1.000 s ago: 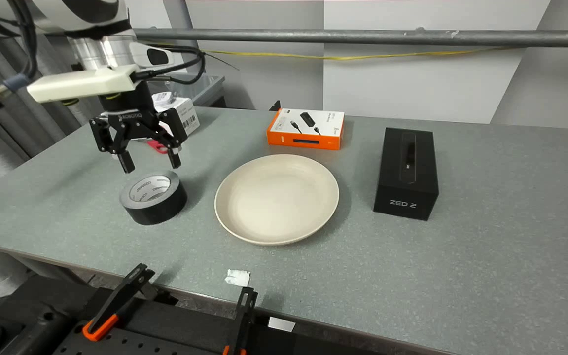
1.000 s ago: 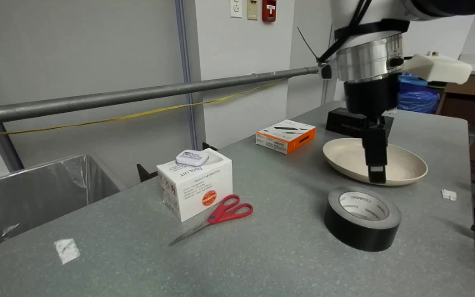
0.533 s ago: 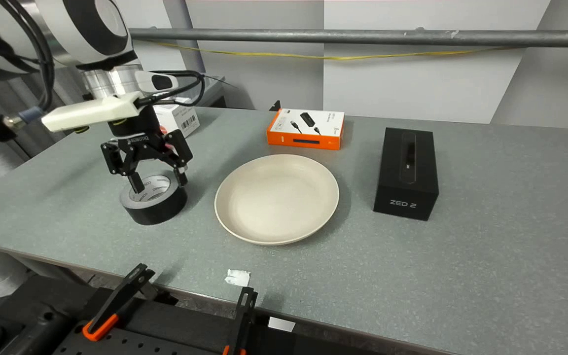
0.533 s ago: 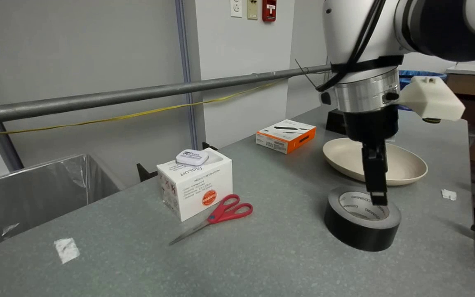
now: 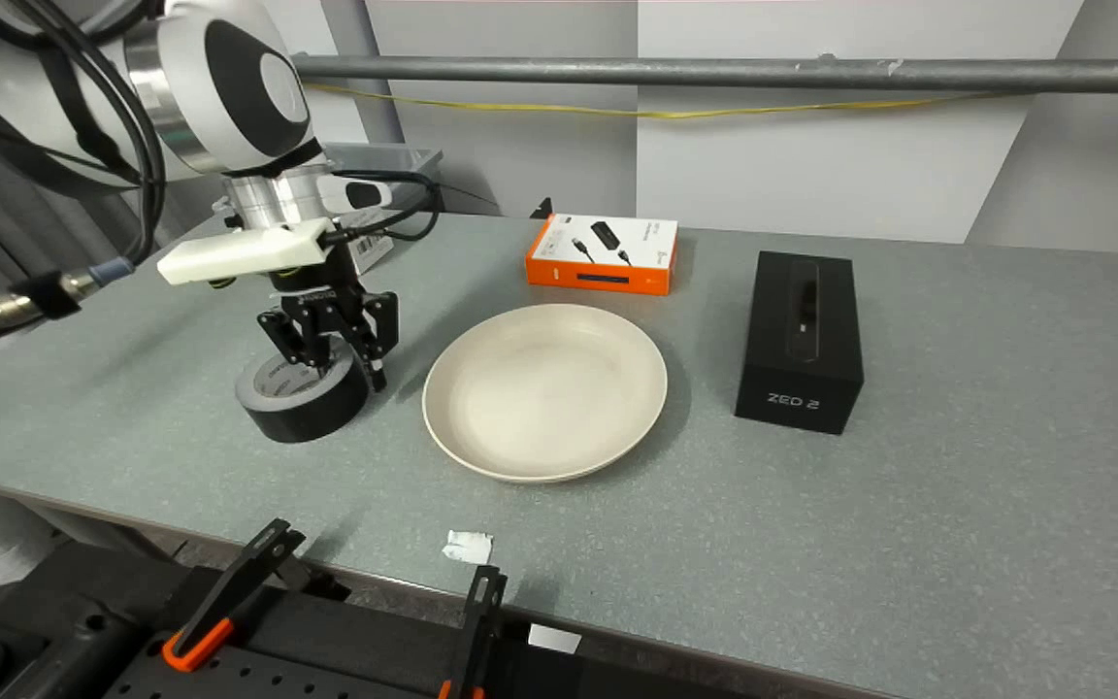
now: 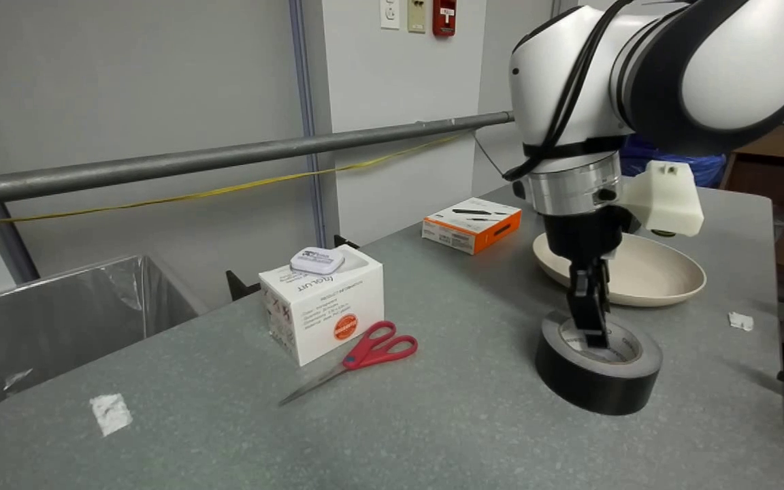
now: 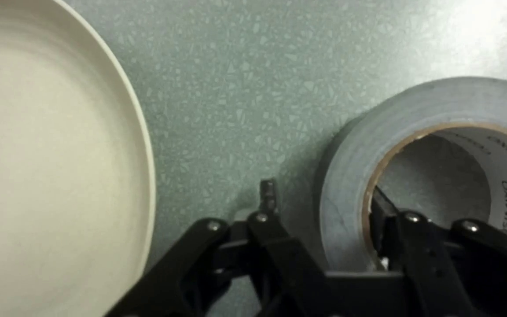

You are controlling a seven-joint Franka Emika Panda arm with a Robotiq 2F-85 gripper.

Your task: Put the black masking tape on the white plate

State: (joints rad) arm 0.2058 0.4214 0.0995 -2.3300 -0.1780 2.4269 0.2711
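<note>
The black masking tape lies flat on the table, its printed core facing up. My gripper straddles the side of the roll closest to the plate. One of its fingers reaches into the hole, against or very near the inner wall. The opposite finger is outside the roll, with a strip of table showing between it and the tape in the wrist view. The jaws are partly apart and do not clamp the wall. The white plate rests beside the tape with nothing on it; its rim is at left in the wrist view.
Behind the plate sits an orange and white box; a tall black box is on its far side. A white carton and red-handled scissors lie near the tape. Clamps line the table edge.
The gripper has come down over the tape and shifted toward the plate. Its jaws have narrowed from wide. Tape and plate have stayed in place.
</note>
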